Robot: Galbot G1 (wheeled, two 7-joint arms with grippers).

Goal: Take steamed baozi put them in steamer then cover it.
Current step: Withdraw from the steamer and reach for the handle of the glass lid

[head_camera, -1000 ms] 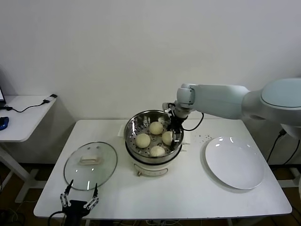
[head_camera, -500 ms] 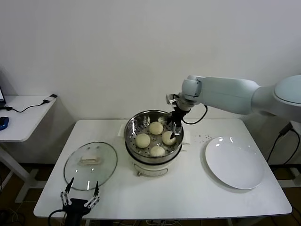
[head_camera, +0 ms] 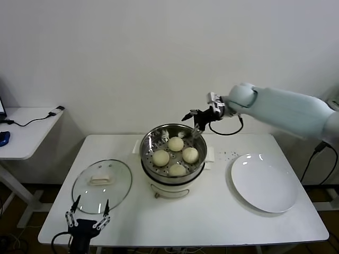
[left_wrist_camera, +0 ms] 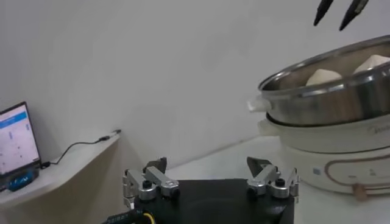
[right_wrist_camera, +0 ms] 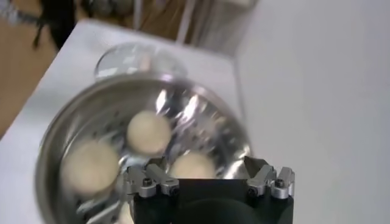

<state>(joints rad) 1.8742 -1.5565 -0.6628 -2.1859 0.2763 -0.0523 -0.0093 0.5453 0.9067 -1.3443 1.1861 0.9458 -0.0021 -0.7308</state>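
Observation:
Several cream-white steamed baozi (head_camera: 176,143) lie on the perforated tray of the shiny steamer (head_camera: 151,138) at the table's middle. My right gripper (head_camera: 192,123) hovers open and empty above the steamer's far right rim, clear of the buns. In the right wrist view its jaws (right_wrist_camera: 204,164) stand wide over a baozi (right_wrist_camera: 148,131) in the steamer (right_wrist_camera: 61,128). The glass cover (head_camera: 119,182) lies flat on the table to the left, its handle (head_camera: 100,180) up. My left gripper (head_camera: 91,203) waits open at the table's front edge by the cover; in the left wrist view (left_wrist_camera: 206,164) it holds nothing.
A flat white plate (head_camera: 264,182) lies at the right of the table. A side table with a laptop (left_wrist_camera: 15,140) and cable stands to the far left. A white wall closes off the back.
My right gripper has risen out of the steamer and drawn back to the right, leaving a baozi inside. The left gripper has barely shifted.

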